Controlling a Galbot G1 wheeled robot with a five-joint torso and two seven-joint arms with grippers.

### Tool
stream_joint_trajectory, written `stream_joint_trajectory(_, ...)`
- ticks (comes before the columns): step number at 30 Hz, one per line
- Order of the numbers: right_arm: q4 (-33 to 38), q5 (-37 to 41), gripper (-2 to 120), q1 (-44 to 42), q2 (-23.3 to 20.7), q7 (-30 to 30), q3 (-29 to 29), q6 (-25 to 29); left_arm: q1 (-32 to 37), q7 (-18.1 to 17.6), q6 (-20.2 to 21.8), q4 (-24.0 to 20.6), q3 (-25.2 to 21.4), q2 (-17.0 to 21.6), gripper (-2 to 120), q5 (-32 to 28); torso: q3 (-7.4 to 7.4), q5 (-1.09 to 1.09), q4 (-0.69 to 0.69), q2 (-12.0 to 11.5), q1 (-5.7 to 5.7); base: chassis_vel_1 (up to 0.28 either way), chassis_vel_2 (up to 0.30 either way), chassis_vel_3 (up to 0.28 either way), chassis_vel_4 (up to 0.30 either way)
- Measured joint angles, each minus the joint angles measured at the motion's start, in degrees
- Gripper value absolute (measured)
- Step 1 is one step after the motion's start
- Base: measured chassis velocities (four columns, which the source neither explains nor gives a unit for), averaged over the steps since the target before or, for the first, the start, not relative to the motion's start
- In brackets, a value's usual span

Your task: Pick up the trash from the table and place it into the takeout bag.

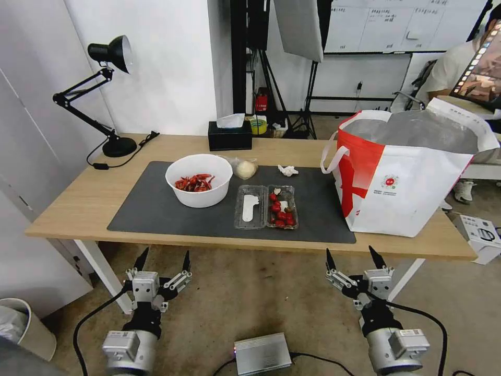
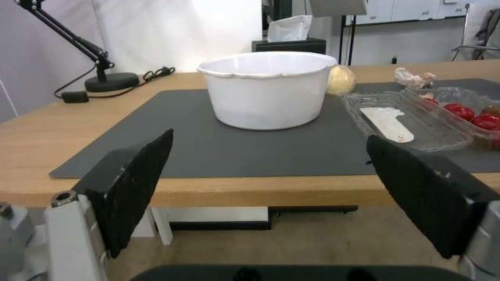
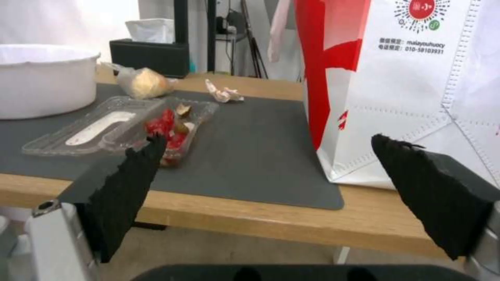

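Note:
On the table (image 1: 83,198) a dark grey mat (image 1: 156,214) carries the trash: a white bowl (image 1: 199,180) of red chilli scraps, a clear hinged box (image 1: 266,207) lying open with red bits, a crumpled white tissue (image 1: 287,169) and a bagged pale bun (image 1: 244,168). The takeout bag (image 1: 402,177) stands open at the table's right end. My left gripper (image 1: 163,259) is open in front of the front edge, facing the bowl (image 2: 268,89). Also open and in front of the edge, my right gripper (image 1: 356,258) faces the box (image 3: 125,127) and the bag (image 3: 411,86).
A black tissue box (image 1: 229,134) sits at the table's back edge and a black desk lamp (image 1: 107,89) with its cord at the back left. A grey box (image 1: 262,354) lies on the floor between my arms. A bin (image 1: 21,326) stands low left.

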Motion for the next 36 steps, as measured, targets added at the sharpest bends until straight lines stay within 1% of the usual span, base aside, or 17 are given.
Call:
stream_joint_trajectory(20, 0.0, 0.0, 100, 0.0, 0.0, 0.0, 0.0, 0.0, 0.0, 0.0, 0.0, 0.0, 0.0, 0.0, 100, 0.0, 0.0, 0.0, 0.0, 0.0, 0.0, 0.0, 0.0, 0.0, 0.0)
stream_joint_trajectory(23, 0.0, 0.36, 100, 0.04, -0.69, 0.18, 0.02, -0.3, -0.09, -0.51, 0.0, 0.22, 0.2, 0.26, 100, -0.27, 0.0, 0.02, 0.0, 0.0, 0.0, 0.0, 0.0, 0.0, 0.0)
stream_joint_trajectory(24, 0.0, 1.2, 100, 0.11, -2.22, 0.64, 0.19, -1.13, -0.35, -1.8, -0.05, 0.73, 0.67, 0.93, 100, -0.95, 0.0, 0.01, 0.0, 0.0, 0.0, 0.0, 0.0, 0.0, 0.0)
stream_joint_trajectory(25, -0.03, 2.75, 100, 0.3, -4.96, 1.49, 0.52, -2.65, -1.0, -4.8, -0.24, 2.12, 1.88, 2.59, 100, -2.56, 0.0, 0.01, 0.0, 0.0, 0.0, 0.0, 0.0, 0.0, 0.0)
stream_joint_trajectory(26, -0.03, 2.75, 100, 0.3, -4.96, 1.49, 0.52, -2.65, -1.0, -4.8, -0.24, 2.12, 1.88, 2.59, 100, -2.56, 0.0, 0.01, 0.0, 0.0, 0.0, 0.0, 0.0, 0.0, 0.0)
stream_joint_trajectory(27, -0.04, 4.0, 100, 0.48, -7.14, 2.21, 0.79, -3.87, -1.53, -7.23, -0.43, 3.2, 2.82, 3.87, 100, -3.84, 0.0, 0.0, 0.0, 0.0, 0.0, 0.0, 0.0, 0.0, 0.0)
stream_joint_trajectory(28, -0.07, 5.79, 100, 0.69, -10.33, 3.24, 1.17, -5.63, -2.3, -10.73, -0.76, 4.76, 4.18, 5.75, 100, -5.69, 0.0, 0.01, -0.01, 0.0, 0.0, 0.0, 0.0, 0.0, 0.0)
stream_joint_trajectory(29, -0.07, 5.79, 100, 0.69, -10.33, 3.24, 1.17, -5.63, -2.3, -10.73, -0.76, 4.76, 4.18, 5.75, 100, -5.69, 0.0, 0.01, -0.01, 0.0, 0.0, 0.0, 0.0, 0.0, 0.0)
stream_joint_trajectory(31, -0.09, 7.14, 100, 0.88, -12.66, 4.0, 1.44, -6.94, -2.81, -13.13, -0.95, 5.82, 5.16, 7.03, 100, -6.97, 0.0, 0.0, 0.0, 0.0, 0.0, 0.0, 0.0, 0.0, 0.0)
stream_joint_trajectory(33, -0.09, 7.25, 100, 0.89, -12.86, 4.06, 1.47, -7.05, -2.86, -13.36, -0.97, 5.91, 5.25, 7.14, 100, -7.09, 0.0, 0.0, 0.0, 0.0, 0.0, 0.0, 0.0, 0.0, 0.0)
stream_joint_trajectory(34, -0.1, 7.68, 100, 0.94, -13.69, 4.31, 1.55, -7.49, -3.06, -14.25, -1.06, 6.3, 5.58, 7.59, 100, -7.56, 0.0, 0.0, 0.0, 0.0, 0.0, 0.0, 0.0, 0.0, 0.0)
stream_joint_trajectory(35, -0.1, 8.46, 100, 1.05, -15.03, 4.76, 1.72, -8.26, -3.4, -15.98, -1.23, 7.06, 6.22, 8.53, 100, -8.5, 0.0, 0.0, 0.0, 0.0, 0.0, 0.0, 0.0, 0.0, 0.0)
stream_joint_trajectory(36, -0.12, 9.57, 100, 1.18, -17.01, 5.4, 1.96, -9.32, -3.47, -16.79, -1.43, 7.52, 6.79, 9.45, 100, -9.68, 0.0, 0.0, -0.01, 0.0, 0.01, 0.0, 0.0, 0.0, 0.0)
